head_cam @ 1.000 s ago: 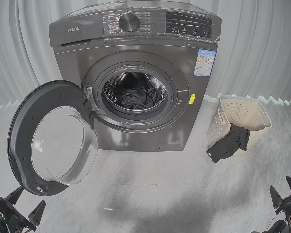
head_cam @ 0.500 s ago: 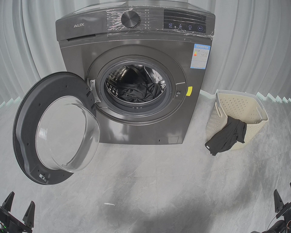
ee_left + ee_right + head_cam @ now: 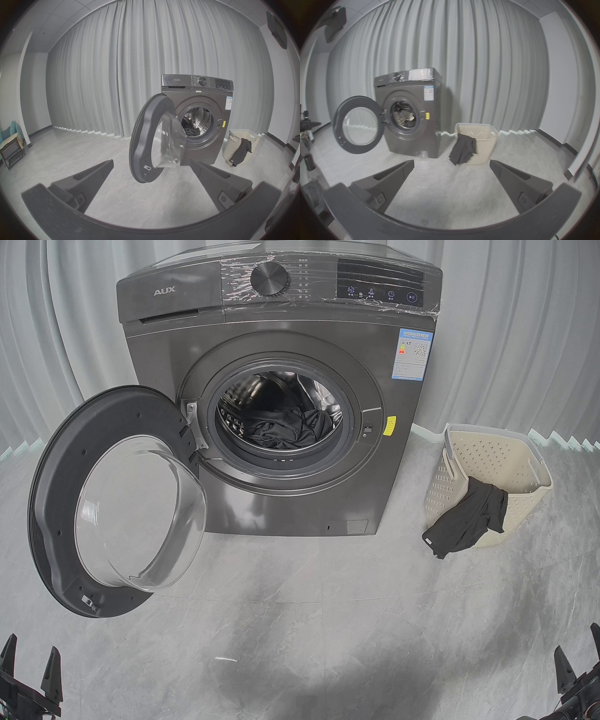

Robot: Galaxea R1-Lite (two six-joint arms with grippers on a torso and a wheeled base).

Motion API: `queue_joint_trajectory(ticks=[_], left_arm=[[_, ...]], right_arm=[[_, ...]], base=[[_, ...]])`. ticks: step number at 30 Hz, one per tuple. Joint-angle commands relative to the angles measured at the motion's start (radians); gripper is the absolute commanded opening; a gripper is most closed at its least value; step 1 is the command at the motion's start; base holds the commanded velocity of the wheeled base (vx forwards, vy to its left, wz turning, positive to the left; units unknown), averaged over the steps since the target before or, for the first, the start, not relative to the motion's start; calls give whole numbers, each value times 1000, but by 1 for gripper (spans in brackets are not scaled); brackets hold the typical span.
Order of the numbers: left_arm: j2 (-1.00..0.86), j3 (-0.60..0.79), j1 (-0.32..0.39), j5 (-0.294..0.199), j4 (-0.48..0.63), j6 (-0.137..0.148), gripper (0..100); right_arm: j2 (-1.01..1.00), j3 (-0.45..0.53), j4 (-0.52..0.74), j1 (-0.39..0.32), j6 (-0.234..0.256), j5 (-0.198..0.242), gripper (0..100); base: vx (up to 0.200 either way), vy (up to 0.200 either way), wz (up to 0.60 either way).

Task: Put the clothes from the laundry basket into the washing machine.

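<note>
Well short of the washing machine, left gripper and right gripper, jaws wide apart, empty.

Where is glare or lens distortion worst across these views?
Head view: glare streaks on the clear plastic film over the panel of the grey front-loading washing machine, and reflections in its round door's domed glass. Left wrist view: strong fisheye, the pleated grey curtain bows, dark corners. Right wrist view: same bowing, dark corners.
</note>
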Motion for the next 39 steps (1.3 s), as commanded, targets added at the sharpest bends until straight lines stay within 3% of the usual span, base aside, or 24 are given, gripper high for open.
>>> queue_joint_trajectory(ticks=[1,3,5,7,9,10,11,12,13,14,16,18,22,32,34,39], left_arm=[[-76,18,65,-35,0,15,100],[-76,18,63,-39,2,9,100],[-76,15,63,-29,11,10,100],[-76,13,63,-34,13,14,100],[-76,15,63,-59,14,21,100],[-76,18,65,-95,14,17,100],[-76,18,63,-112,16,18,100],[-76,18,65,-206,46,17,100],[-75,16,63,-247,73,12,100],[-75,8,63,-264,99,7,100],[-75,15,63,-233,82,6,100],[-76,16,63,-226,74,18,100],[-76,18,63,-220,74,14,100],[-76,16,63,-221,73,7,100],[-76,16,63,-217,73,-8,100],[-76,16,63,-220,73,-3,100]], right_arm=[[-20,-15,11,2,20,-109,100],[-20,-13,10,0,55,-90,100],[-20,-7,-7,0,55,-55,100],[-20,-2,-13,2,62,-118,100],[-20,4,-22,0,58,-127,100],[-20,8,-24,0,68,-78,100],[-20,8,-19,0,60,-60,100],[-20,24,-21,0,31,35,100],[-20,24,-18,2,12,57,100],[-20,21,-18,0,19,40,100],[-20,21,-18,0,46,17,100],[-20,22,-21,0,39,15,100],[-20,24,-25,2,37,15,100],[-20,24,-25,2,37,14,100],[-20,24,-25,2,37,14,100],[-20,24,-25,2,37,14,100]], base=[[0,0,0],[0,0,0],[0,0,0],[0,0,0],[0,0,0],[0,0,0],[0,0,0],[0,0,0],[0,0,0],[0,0,0],[0,0,0],[0,0,0],[0,0,0],[0,-200,0],[0,-200,0],[0,-200,0]])
